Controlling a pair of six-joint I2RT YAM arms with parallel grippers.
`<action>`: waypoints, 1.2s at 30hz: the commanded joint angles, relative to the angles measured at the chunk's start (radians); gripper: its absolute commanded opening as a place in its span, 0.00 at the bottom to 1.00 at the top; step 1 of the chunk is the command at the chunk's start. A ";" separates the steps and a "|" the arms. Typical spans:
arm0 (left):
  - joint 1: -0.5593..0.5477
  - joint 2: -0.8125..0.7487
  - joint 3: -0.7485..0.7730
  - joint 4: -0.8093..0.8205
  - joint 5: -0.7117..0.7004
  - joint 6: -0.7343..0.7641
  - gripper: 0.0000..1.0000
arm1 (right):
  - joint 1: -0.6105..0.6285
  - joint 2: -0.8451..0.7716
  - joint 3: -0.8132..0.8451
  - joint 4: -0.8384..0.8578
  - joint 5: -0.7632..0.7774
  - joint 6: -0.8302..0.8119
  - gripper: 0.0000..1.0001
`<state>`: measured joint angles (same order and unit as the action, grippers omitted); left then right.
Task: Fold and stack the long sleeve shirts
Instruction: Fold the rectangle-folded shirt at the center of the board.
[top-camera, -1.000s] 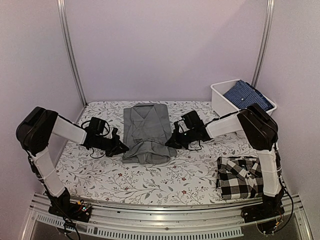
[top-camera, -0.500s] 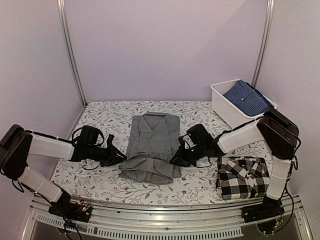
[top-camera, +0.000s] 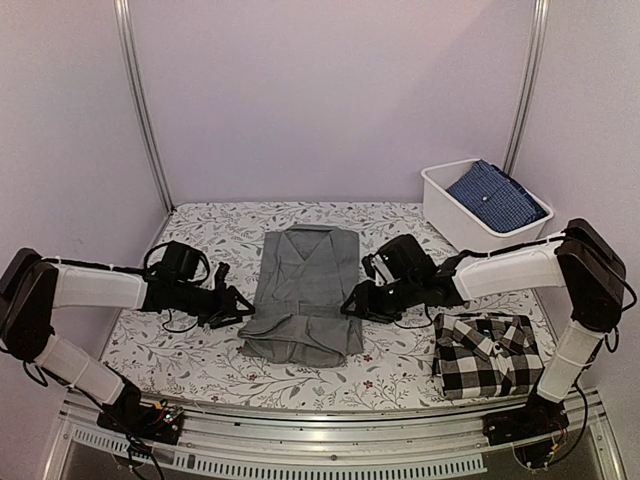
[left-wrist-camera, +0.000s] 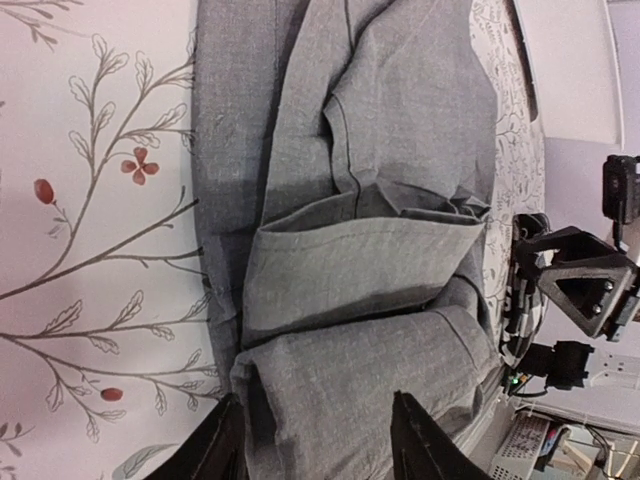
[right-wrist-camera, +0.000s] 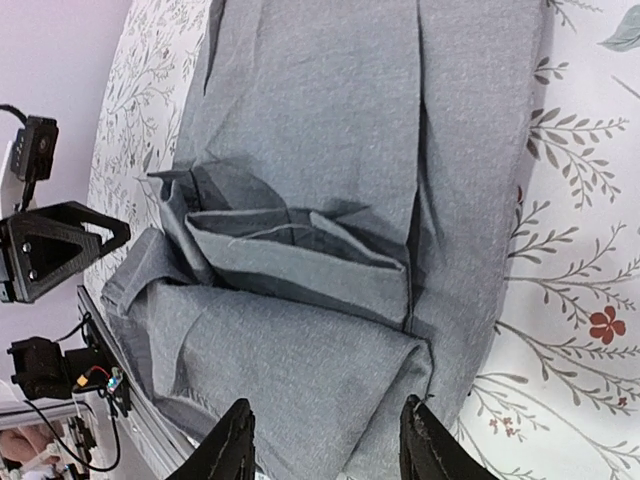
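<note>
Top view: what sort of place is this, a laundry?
Likely a robot test booth: plain walls and metal posts enclose a floral table, robot arms are bolted at its edge, a grey shirt lies half folded.

No legible text, no labels (any view)

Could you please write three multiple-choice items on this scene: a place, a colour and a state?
1. Where on the table does the checked shirt lie? A) far left corner B) near right corner C) middle
2. What colour is the cloth in the bin? A) blue B) red C) green
3. How do the left gripper and right gripper stand? A) shut B) open C) out of view
Answers: 1 B, the top view shows it at the near right; 2 A, blue shows above the white rim; 3 B, each one's fingers stand apart over the grey shirt.
</note>
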<state>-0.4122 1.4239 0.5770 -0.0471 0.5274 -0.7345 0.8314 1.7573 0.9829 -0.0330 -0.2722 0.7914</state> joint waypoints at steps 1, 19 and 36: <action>-0.002 -0.041 0.011 -0.086 -0.010 0.060 0.49 | 0.081 -0.037 0.007 -0.102 0.081 -0.106 0.48; -0.067 -0.074 -0.057 -0.060 0.034 0.009 0.31 | 0.224 0.004 0.030 -0.212 0.119 -0.182 0.45; -0.065 0.051 0.083 -0.059 0.004 0.051 0.06 | 0.186 0.041 0.172 -0.280 0.171 -0.139 0.00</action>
<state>-0.4759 1.4361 0.5949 -0.1184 0.5522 -0.7147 1.0439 1.8000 1.1049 -0.2806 -0.1448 0.6247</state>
